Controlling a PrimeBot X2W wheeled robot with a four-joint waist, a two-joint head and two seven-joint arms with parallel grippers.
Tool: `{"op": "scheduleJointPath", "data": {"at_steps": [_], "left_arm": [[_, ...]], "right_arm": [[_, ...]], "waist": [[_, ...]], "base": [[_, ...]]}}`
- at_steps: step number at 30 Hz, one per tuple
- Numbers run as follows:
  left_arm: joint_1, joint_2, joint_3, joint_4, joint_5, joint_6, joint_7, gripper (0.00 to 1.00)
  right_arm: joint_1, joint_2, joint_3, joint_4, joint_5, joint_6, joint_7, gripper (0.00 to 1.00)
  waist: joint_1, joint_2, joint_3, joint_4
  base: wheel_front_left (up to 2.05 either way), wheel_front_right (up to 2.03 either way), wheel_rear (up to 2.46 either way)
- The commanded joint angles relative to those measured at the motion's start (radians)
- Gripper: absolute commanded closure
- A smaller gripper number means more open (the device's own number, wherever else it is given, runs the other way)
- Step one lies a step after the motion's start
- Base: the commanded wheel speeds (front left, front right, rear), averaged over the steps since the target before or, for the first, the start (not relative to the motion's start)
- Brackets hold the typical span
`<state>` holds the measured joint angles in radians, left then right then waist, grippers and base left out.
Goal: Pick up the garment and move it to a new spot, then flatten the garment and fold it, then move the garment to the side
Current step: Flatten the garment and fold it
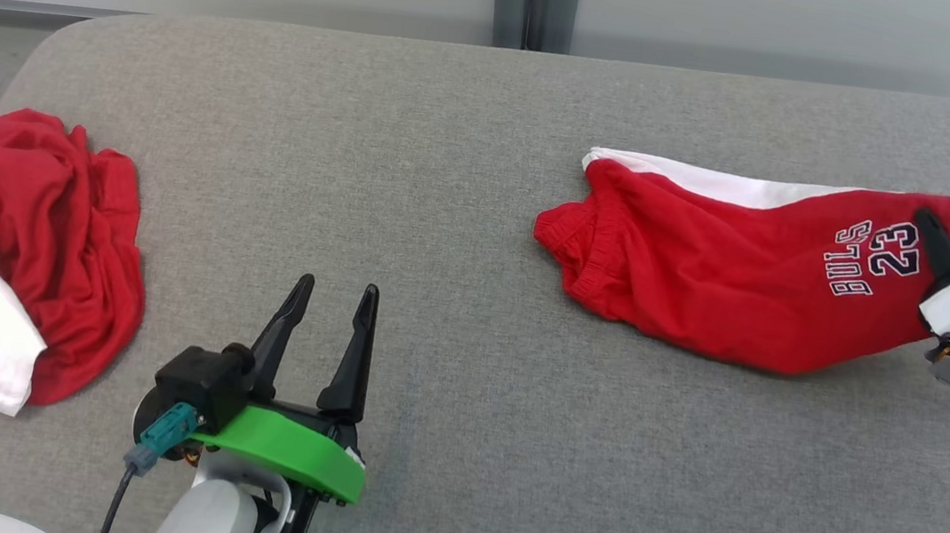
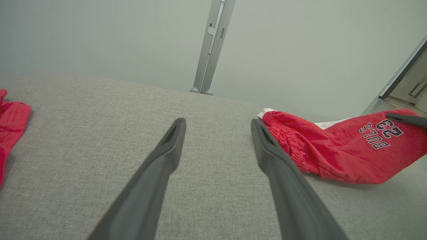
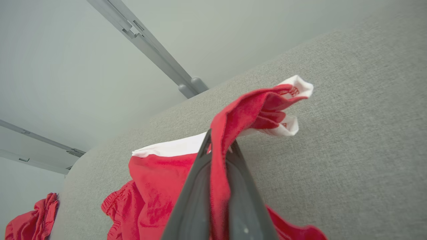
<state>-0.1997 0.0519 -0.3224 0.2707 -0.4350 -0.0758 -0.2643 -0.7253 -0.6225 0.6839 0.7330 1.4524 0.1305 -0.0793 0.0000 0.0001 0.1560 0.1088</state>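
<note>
The garment [image 1: 725, 268] is a pair of red shorts with a white side stripe and "BULLS 23" print, lying at the right of the grey table [image 1: 468, 167]. My right gripper [image 1: 927, 221] is shut on the garment's right end, near the print; in the right wrist view red cloth [image 3: 233, 126] is pinched between the fingers and lifted in a fold. My left gripper [image 1: 336, 288] stands open over bare table at the lower middle, well left of the garment. In the left wrist view its fingers [image 2: 166, 146] are spread, with the garment [image 2: 337, 150] to their right.
A second red and white garment [image 1: 12, 250] lies crumpled at the table's left edge. A grey post [image 1: 534, 1] stands behind the table's far edge. Bare grey cloth stretches between the two garments.
</note>
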Motion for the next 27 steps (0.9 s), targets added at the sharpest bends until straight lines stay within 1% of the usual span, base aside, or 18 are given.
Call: {"op": "scheduleJointPath", "data": {"at_steps": [1, 5, 11, 15, 19, 24, 26, 27], "left_arm": [[0.012, 0.0, -0.003, 0.007, -0.013, -0.004, 0.0, 0.0], [-0.002, 0.0, -0.024, -0.001, -0.051, -0.008, 0.0, 0.0], [-0.015, -0.001, -0.064, -0.019, -0.093, 0.02, 0.0, 0.0], [-0.012, -0.001, -0.075, -0.028, -0.112, 0.034, 0.0, 0.0], [-0.008, -0.001, -0.081, -0.034, -0.121, 0.039, 0.0, 0.0], [-0.008, -0.001, -0.083, -0.038, -0.124, 0.041, 0.0, 0.0], [-0.009, -0.001, -0.082, -0.035, -0.124, 0.044, 0.0, 0.0], [-0.009, -0.001, -0.079, -0.032, -0.123, 0.045, 0.0, 0.0]], "right_arm": [[-0.029, 0.013, 0.012, 0.004, -0.015, 0.0, 0.002, 1.0], [-0.086, 0.042, 0.047, 0.039, -0.034, 0.0, 0.028, 1.0], [-0.158, 0.083, 0.099, 0.115, -0.062, 0.0, 0.078, 1.0], [-0.182, 0.107, 0.137, 0.165, -0.082, 0.0, 0.104, 1.0], [-0.201, 0.138, 0.173, 0.207, -0.099, 0.0, 0.124, 1.0], [-0.213, 0.171, 0.206, 0.249, -0.113, 0.0, 0.128, 1.0], [-0.214, 0.195, 0.216, 0.28, -0.115, 0.0, 0.132, 0.91], [-0.214, 0.208, 0.221, 0.294, -0.115, 0.0, 0.136, 0.58]], "waist": [[0.0, -0.0001, -0.002, 0.022], [0.0, -0.0001, 0.014, 0.077], [0.0, -0.0001, 0.038, 0.169], [0.0, -0.0001, 0.042, 0.215], [0.0, -0.0001, 0.045, 0.241], [0.0, -0.0001, 0.052, 0.249], [0.0, -0.0001, 0.05, 0.247], [0.0, -0.0001, 0.047, 0.245]], "base": [[0.0, 0.0, 0.0], [0.0, 0.0, 0.0], [0.0, 0.0, 0.0], [0.0, 0.0, 0.0], [0.0, 0.0, 0.0], [0.0, 0.0, 0.0], [0.0, 0.0, 0.0], [0.0, 0.0, 0.0]]}}
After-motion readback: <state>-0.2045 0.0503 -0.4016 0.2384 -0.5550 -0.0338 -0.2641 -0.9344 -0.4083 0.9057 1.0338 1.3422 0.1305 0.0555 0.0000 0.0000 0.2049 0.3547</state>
